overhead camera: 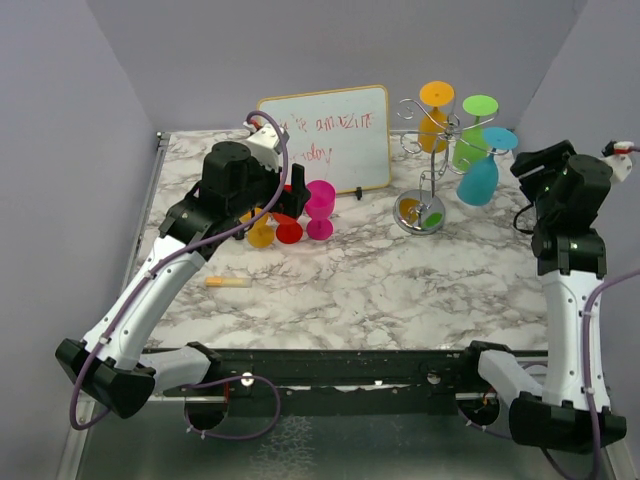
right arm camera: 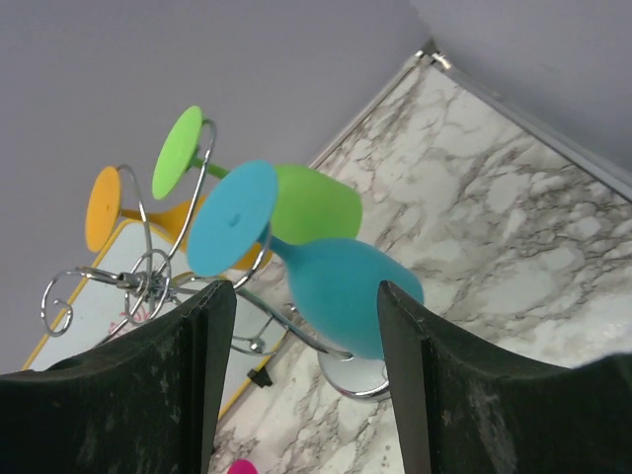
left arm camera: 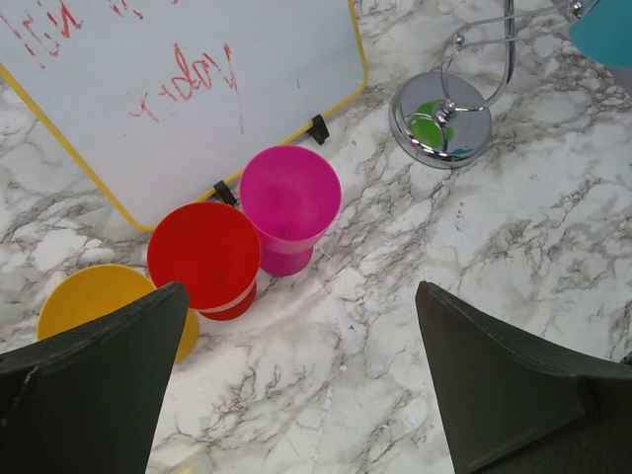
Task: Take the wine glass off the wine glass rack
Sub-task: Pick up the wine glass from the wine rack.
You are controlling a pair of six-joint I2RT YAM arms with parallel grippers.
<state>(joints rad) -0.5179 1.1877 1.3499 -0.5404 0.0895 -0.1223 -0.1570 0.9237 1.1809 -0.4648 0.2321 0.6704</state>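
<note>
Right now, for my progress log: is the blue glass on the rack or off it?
On the rack: the blue glass hangs bowl down from a wire arm.

On the white marble desk (overhead camera: 380, 285), the silver wire wine glass rack (overhead camera: 410, 212), hung with three coloured plastic wine glasses (overhead camera: 470, 148), is set rear right, the yellow-framed whiteboard (overhead camera: 340, 150) left of it, and three more plastic glasses (overhead camera: 288, 231) before that board.
</note>
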